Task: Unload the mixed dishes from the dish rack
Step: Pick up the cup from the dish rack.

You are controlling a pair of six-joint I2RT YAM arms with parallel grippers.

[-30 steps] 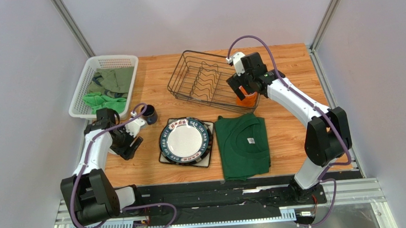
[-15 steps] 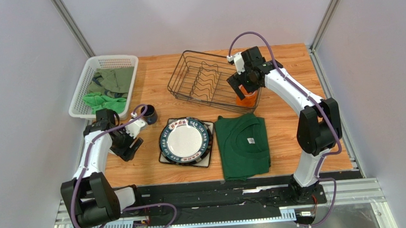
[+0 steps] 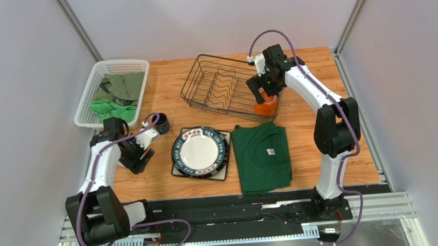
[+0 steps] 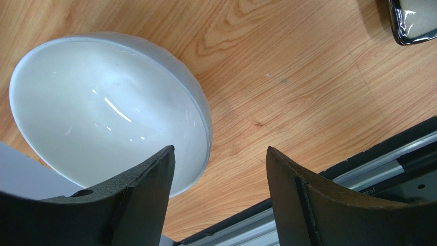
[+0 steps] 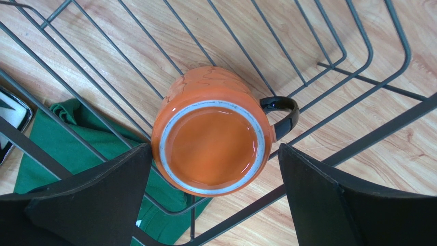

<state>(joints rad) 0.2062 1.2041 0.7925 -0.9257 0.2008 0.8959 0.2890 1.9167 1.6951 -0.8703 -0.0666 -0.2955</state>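
Note:
The dark wire dish rack [image 3: 217, 88] stands at the back middle. The orange mug [image 3: 267, 106] with a black handle [image 5: 285, 110] sits in its near right corner, its round end facing up [image 5: 211, 137]. My right gripper [image 3: 262, 93] hangs open just above it, one finger on each side [image 5: 215, 149]. My left gripper [image 3: 137, 159] is open low at the table's left; its left finger overlaps the white bowl's [image 4: 102, 123] rim [image 4: 219, 149]. The dark blue mug [image 3: 160, 123] stands on the table. A round dark-rimmed plate [image 3: 200, 150] lies on the square plate [image 3: 178, 170].
A folded green shirt [image 3: 261, 155] lies right of the plates and reaches under the rack's corner [image 5: 66, 138]. A white perforated basket [image 3: 121, 67] with green cloths stands at the back left. The table's black front rail [image 4: 359, 164] runs close to my left gripper.
The right arm's elbow has swung toward the left and the right gripper has shifted a little back over the orange mug. The left arm has barely moved.

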